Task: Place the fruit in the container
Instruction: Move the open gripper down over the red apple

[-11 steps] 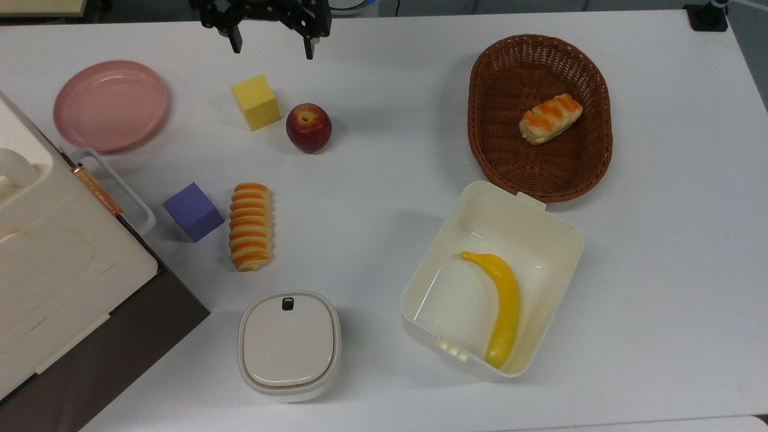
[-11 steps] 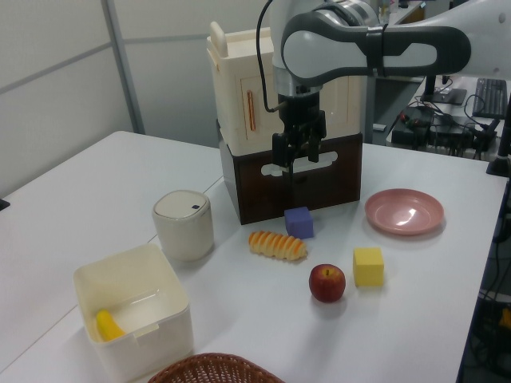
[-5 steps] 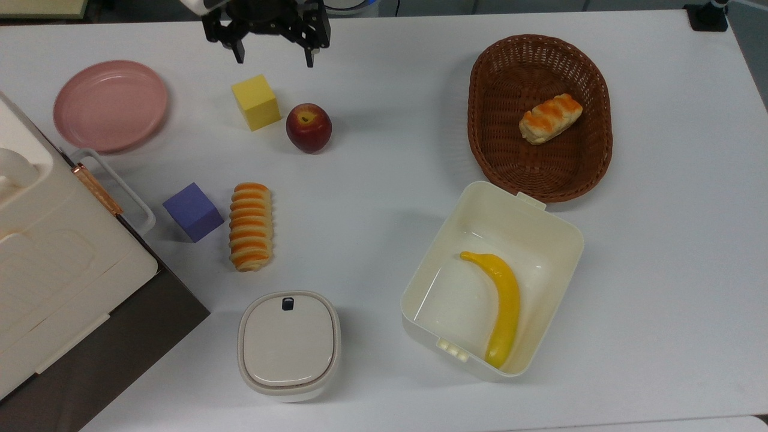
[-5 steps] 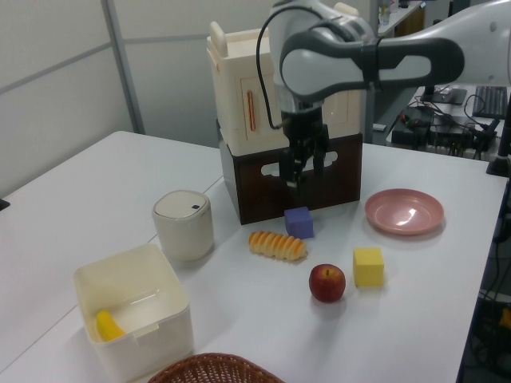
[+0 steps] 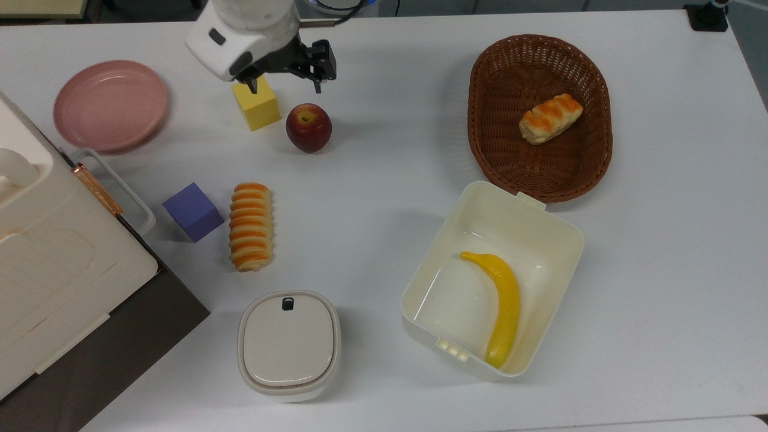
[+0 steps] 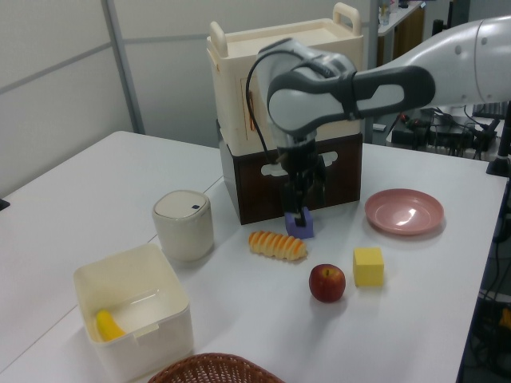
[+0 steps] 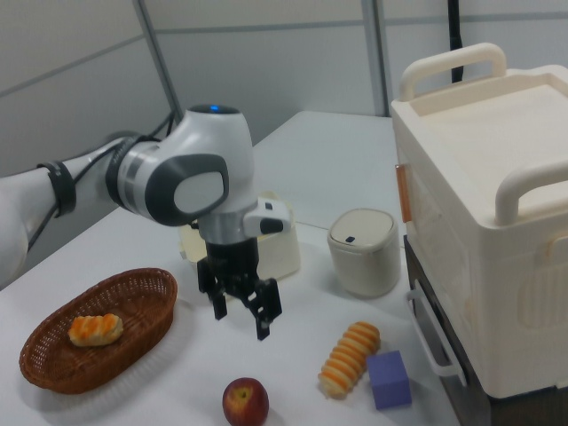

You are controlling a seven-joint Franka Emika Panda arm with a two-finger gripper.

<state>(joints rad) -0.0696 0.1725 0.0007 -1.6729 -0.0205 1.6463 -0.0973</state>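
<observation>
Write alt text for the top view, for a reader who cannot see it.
A robot gripper, fingers open, hovers over a white table near a dark red apple and a yellow cube. Toward the top view's lower right, a cream tub holds a banana, below a wicker basket with a bread roll.

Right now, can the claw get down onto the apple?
Probably yes. The claw is open and hangs above the apple, whose top is bare. The yellow cube sits close beside it and could crowd one finger.
</observation>
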